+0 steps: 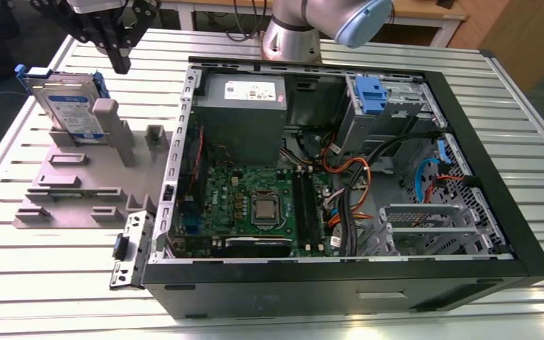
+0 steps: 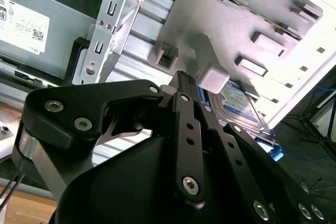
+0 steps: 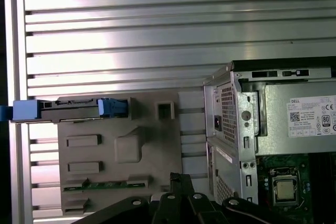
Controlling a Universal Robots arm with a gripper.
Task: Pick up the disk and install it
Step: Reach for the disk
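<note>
My gripper [image 1: 121,65] hangs above the table with its fingers pressed together on nothing; in both wrist views [image 2: 185,80] [image 3: 177,179] the tips meet with no gap. Just below and to the exterior view's left stands the disk [image 1: 69,106], on edge and leaning in the grey holder [image 1: 74,191], its blue bracket uppermost. I am not touching it.

The nearest risk, as I judge it, is my own closed fingers: if I came down like this I would strike the top edge or the bracket instead of straddling it, and a drive that only leans in a slot could tip over or slide out. The grey post [image 1: 105,117] stands right against the disk's face, so a finger lowered on that side could catch on it and land crooked. The bracket looks like thin plastic; a grip on it alone might flex and let the drive twist.

Farther off, the open computer case [image 1: 537,234] has a sheet-metal wall [image 1: 189,106] between the holder and its inside, which a low-carried drive could clip. Beyond that, loose cables [image 1: 367,173] lie close under the drive bay [image 1: 385,99] and could snag or block seating
</note>
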